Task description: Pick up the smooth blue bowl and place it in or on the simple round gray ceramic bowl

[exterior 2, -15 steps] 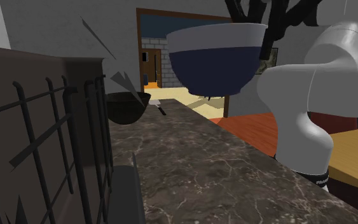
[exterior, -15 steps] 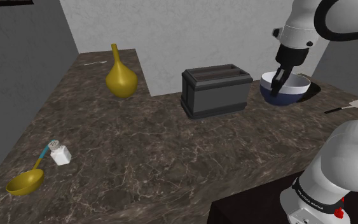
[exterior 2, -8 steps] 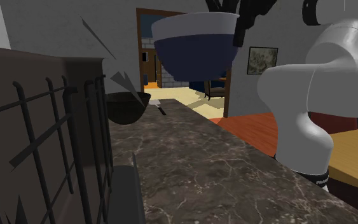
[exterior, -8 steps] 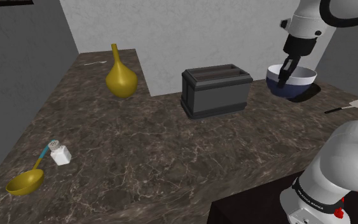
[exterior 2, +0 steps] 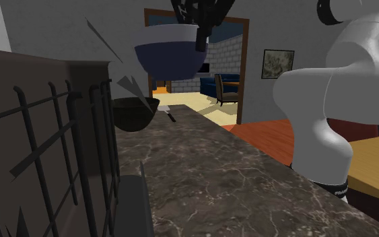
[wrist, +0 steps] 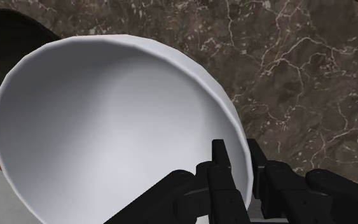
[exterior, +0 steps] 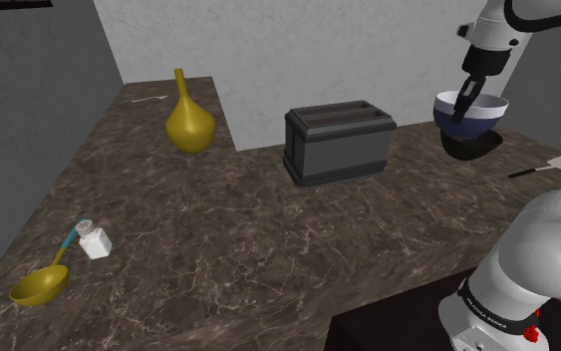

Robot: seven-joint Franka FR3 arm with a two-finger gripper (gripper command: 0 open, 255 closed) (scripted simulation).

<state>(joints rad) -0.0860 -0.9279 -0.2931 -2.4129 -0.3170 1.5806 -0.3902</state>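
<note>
White-lined, the blue bowl (exterior: 482, 118) is hanging in the air to the shoulder view's right of the toaster (exterior: 336, 145), higher than the toaster's top. Your claw (wrist: 241, 172) is pinching its rim, with one finger inside the wall and one outside. The round dark bowl (exterior: 467, 151) that is waiting to receive it is sitting on the worktop (exterior: 268, 249) beneath, also to the right of the toaster.

You are holding by a thin edge only, so a sharp move is likely to be swinging the blue bowl or working it loose. In the second exterior view it is hanging off to one side of the dark bowl, so I judge you are not yet centred. Letting go here would be dropping it from height onto the near rim. That could be tipping the dark bowl, or sending the blue one bouncing toward the worktop's end.

Counting for you:
- Two bowls, one held and one resting.
- One toaster.
- One yellow vase (exterior: 188, 122), standing to the toaster's left in the shoulder view.
- One yellow spoon (exterior: 37, 285) and one white shaker (exterior: 94, 240), lying together well apart from the toaster on that same side.
- One spatula (exterior: 547, 168), lying beyond the bowls from the toaster.
</note>
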